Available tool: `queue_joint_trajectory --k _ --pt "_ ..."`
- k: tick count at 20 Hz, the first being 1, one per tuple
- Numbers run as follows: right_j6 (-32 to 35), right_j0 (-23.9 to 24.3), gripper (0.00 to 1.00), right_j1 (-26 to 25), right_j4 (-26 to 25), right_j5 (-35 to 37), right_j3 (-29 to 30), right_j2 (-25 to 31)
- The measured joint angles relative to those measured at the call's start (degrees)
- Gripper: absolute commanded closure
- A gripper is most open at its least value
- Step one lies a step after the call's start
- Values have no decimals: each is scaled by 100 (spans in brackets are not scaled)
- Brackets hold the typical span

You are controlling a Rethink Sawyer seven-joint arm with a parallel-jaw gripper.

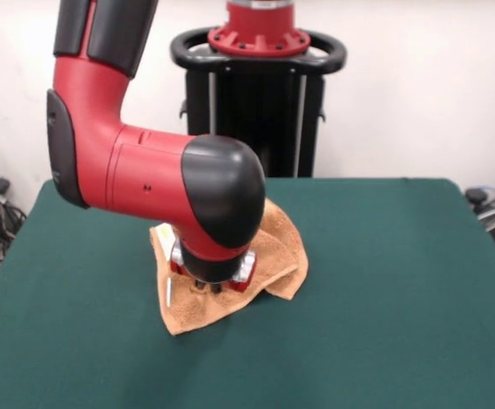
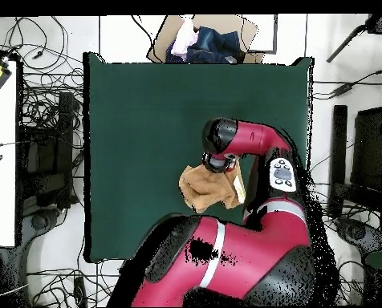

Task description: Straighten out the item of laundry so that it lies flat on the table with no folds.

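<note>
Arm (image 1: 158, 175) comes down from top left in the front view, elbow bent, wrist pointing down at a slant over the towel (image 1: 273, 256). Gripper (image 1: 210, 288) sits right on the cloth, at the towel's near-left part. Fingers are mostly hidden under the black wrist housing and red-silver flange, but closed; can't tell whether they're together or clamped on fabric.

Towel is orange-tan terry, bunched, not flat. It lies a bit left of centre on the green table (image 1: 383, 281), closer to the far edge than the near one. In the front view:
- one corner points toward the near-left, flat on the felt
- right side is folded over itself into a rounded hump with a raised lip
- far part disappears behind the wrist
- small white-yellow patch shows at the far-left edge beside the arm, maybe a tag, too small to be sure

Overhead view: towel (image 2: 204, 189) shows as a crumpled roughly square lump just beside the black wrist end (image 2: 218, 136), partly covered by it. A pale strip runs along the towel's edge next to the arm link with the button panel (image 2: 282, 173). Table (image 2: 146, 120) is bare elsewhere.

Off the table in the overhead view: a cardboard box with dark cloth (image 2: 206, 40) past one edge, cables on the floor (image 2: 42, 120) at the sides. Pedestal (image 1: 260, 85) stands behind the table's far side.
</note>
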State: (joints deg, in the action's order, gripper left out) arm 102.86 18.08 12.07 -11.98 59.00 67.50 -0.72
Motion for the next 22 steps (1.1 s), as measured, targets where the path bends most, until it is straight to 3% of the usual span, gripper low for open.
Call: queue_joint_trajectory --k 22 --pt "0 110 100 -160 -24 -497 -891 -1"
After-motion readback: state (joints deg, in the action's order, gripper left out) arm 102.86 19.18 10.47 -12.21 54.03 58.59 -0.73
